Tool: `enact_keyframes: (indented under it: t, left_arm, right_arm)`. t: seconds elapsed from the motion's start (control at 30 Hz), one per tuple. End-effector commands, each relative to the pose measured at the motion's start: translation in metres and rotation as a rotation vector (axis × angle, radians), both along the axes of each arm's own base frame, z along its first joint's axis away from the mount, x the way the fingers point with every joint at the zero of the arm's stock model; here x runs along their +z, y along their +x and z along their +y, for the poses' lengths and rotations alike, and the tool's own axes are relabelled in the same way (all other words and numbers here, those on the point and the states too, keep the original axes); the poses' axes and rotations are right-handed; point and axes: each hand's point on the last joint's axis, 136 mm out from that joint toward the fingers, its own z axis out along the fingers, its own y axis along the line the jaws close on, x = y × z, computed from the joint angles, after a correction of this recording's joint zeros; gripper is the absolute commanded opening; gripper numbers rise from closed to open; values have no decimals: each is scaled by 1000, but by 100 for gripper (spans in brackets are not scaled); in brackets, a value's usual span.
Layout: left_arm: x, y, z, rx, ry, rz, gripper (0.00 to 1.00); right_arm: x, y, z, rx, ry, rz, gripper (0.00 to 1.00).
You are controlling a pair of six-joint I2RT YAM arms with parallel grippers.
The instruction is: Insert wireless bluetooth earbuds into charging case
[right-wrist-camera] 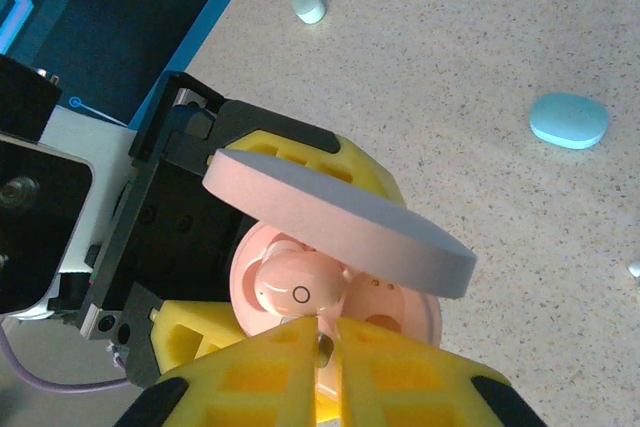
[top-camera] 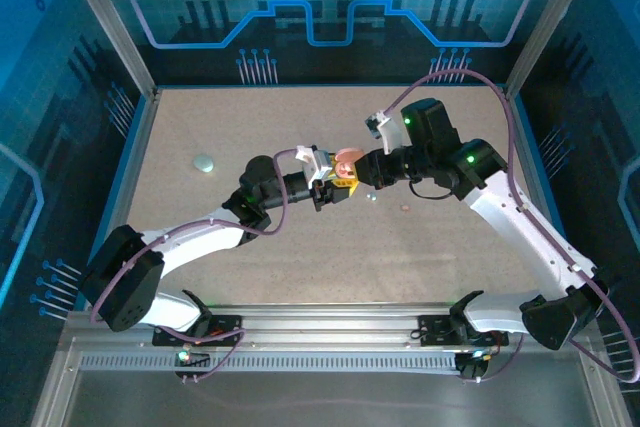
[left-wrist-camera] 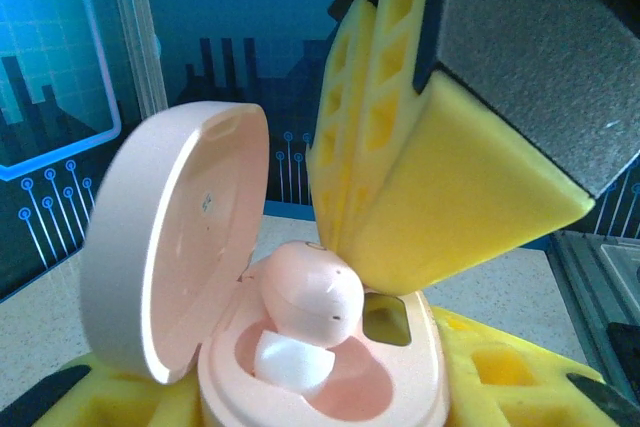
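My left gripper [top-camera: 335, 187] is shut on the pink charging case [left-wrist-camera: 400, 387], which it holds above the table with its lid [left-wrist-camera: 170, 237] swung open. A pink earbud [left-wrist-camera: 305, 292] with a white tip lies tilted in one socket of the case. My right gripper [right-wrist-camera: 325, 332] is slightly open, and its yellow fingertips [left-wrist-camera: 440, 197] are close to the earbud's [right-wrist-camera: 295, 292] side. Whether they pinch a small part of it I cannot tell. The other socket [right-wrist-camera: 385, 292] beside the earbud has nothing in it.
A pale blue oval case [right-wrist-camera: 568, 119] lies shut on the speckled table [top-camera: 440, 267], far left in the top view [top-camera: 204, 162]. A pale blue earbud [right-wrist-camera: 309, 3] lies loose on the table. Two tiny pieces [top-camera: 405, 208] [top-camera: 371, 197] rest under the right arm.
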Motion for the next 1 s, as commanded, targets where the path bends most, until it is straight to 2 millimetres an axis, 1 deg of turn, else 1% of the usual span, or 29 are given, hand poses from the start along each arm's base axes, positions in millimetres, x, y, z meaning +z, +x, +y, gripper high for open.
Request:
enact_keyframes:
  t: [0.0,0.2,0.33,0.47,0.6,0.7,0.77,0.87,0.97]
  left_arm:
    - [19,-9,-3,-48,-30,-76,30]
    - [19,-10,-5,-51,-31,-76,30]
    - [20,-9,-4,-41,-33,-76,30]
    - [20,-7,-2,-26,-36,-78,30]
    - [20,-4,-2,-12,-37,-76,30]
    - [21,-4,-2,-14,-38,-78,30]
    - [22,-4,-2,-15,-38,-77,30]
    - [22,-4,-2,-15,-39,-78,31]
    - [23,-5,-3,-17,-37,-78,31]
  right_arm:
    - [7,12,-1,-30,8,-24,15]
    - [12,13,7,-23,47,-36,15]
    - [8,12,5,-25,32,-26,15]
    - [8,4,6,8,35,-25,15]
    - [7,-9,10,74,37,3,15]
    - [3,-14,10,88,27,14,15]
    - [3,-16,12,104,34,14,16]
    - [2,-12,8,71,16,8,16]
    - [1,-5,2,24,-11,-4,19]
